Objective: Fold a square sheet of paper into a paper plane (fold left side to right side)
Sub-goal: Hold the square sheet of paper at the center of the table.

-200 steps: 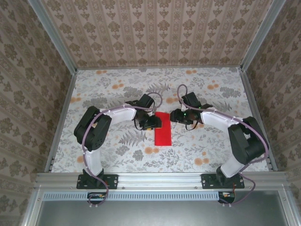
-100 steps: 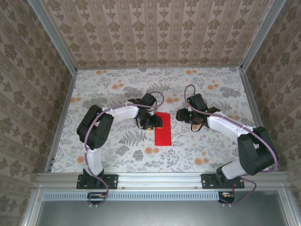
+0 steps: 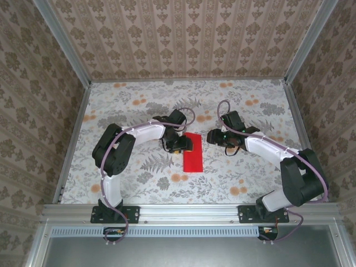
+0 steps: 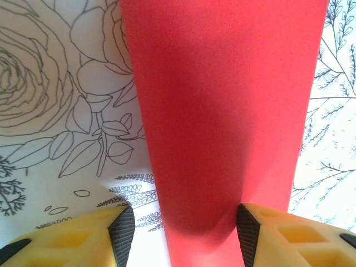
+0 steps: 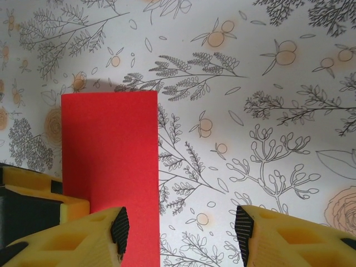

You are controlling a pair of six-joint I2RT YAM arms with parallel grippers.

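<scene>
top view: the paper [image 3: 193,157] lies flat at mid surface [image 3: 139,105], between my two arms. it is a narrow red rectangle with its long axis running from far to near; both ends are square, neither pointed. my left claw [image 3: 179,147] covers part of its left edge, but the far left corner shows. my right claw [image 3: 212,137] sits just beside the far right corner, apart from the paper.

left wrist view: the paper [image 4: 222,111] runs up the frame and is cut off at top and bottom. my left claw [image 4: 185,233] stands moderately wide, gripping nothing. its right pad [image 4: 247,232] overlaps the paper's right edge, and its left pad is over bare surface. whether either pad touches the sheet cannot be made out, nor can any crease or layering.

right wrist view: one short end of the paper [image 5: 108,150] shows in full, the other is cut off below. my right claw [image 5: 182,231] is likewise moderately wide and empty, its gap mostly over patterned surface [image 5: 250,83]. a yellow and black block, cut off at the left edge, overlaps the paper's left side.
</scene>
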